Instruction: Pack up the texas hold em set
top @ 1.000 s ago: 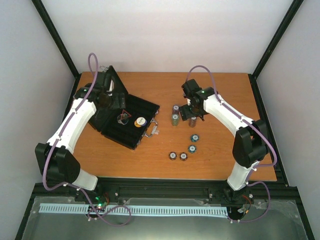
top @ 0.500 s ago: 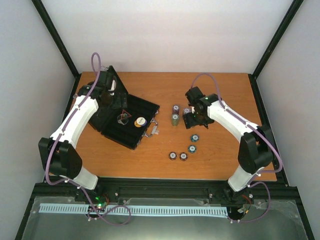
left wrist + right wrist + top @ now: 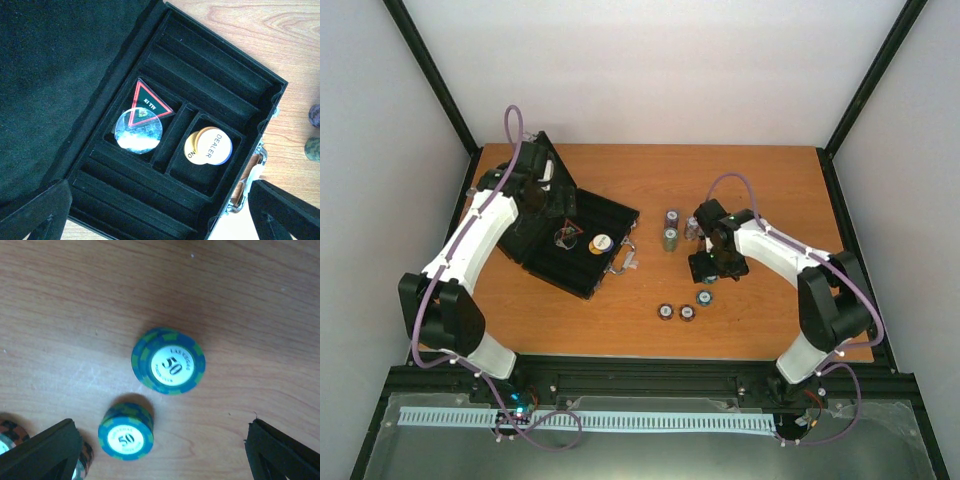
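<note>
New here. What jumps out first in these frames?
The open black case at left in the top view, with dealer discs and a red-edged triangular token in its middle compartments. The right claw hangs open above two blue 50 chips on the wooden table.

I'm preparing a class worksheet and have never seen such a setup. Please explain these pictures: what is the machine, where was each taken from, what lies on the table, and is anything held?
Two white robot arms stand at a wooden table. One picture looks down from above; the others come from wrist cameras. The left gripper hovers open over an open black case holding a triangular token, a clear disc and a dealer button. The right gripper hangs open above two blue chip stacks. More chip stacks stand nearby. Nothing is held.
</note>
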